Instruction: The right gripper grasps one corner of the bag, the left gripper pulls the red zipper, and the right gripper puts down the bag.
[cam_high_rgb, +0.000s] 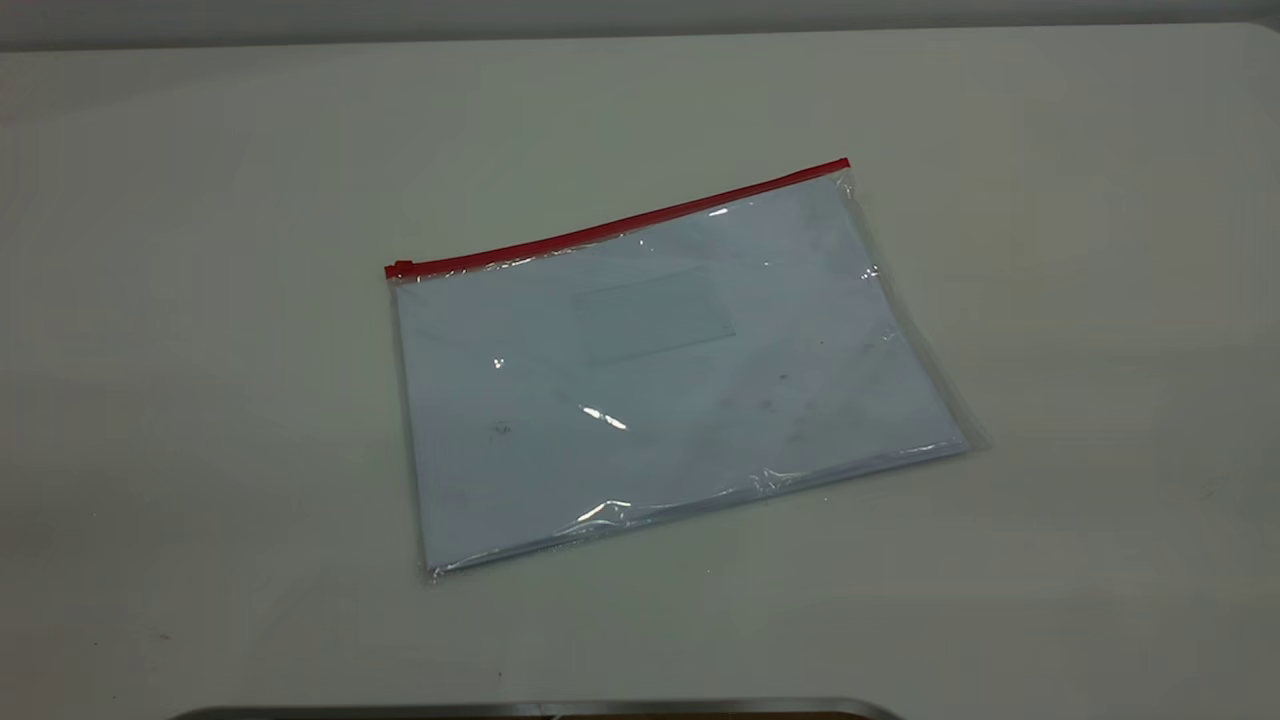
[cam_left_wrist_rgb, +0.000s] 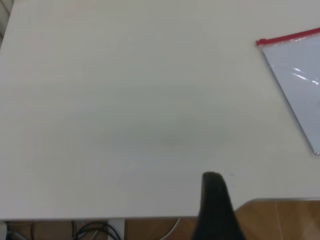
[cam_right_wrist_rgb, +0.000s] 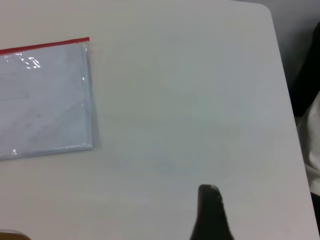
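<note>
Exterior view: bag (cam_high_rgb: 660, 390) lies flat mid-table (cam_high_rgb: 200, 300), white paper sheets (cam_high_rgb: 560, 450) inside, faint rectangular label pocket (cam_high_rgb: 655, 315) on its face, no writing I can read. Red zipper (cam_high_rgb: 620, 228) runs along the far long edge, slider tab (cam_high_rgb: 400, 269) at its left end, closed from what I see. Corner of the bag (cam_high_rgb: 848, 170) where the red ends sits at the right. Neither of my arms shows there. Left wrist view: only one dark finger of my left gripper (cam_left_wrist_rgb: 216, 207) visible over bare table, well apart from the bag, holding nothing I can see; opening can't tell. Right wrist view: same for my right gripper (cam_right_wrist_rgb: 210, 212), well clear of the corner, opening can't tell
</note>
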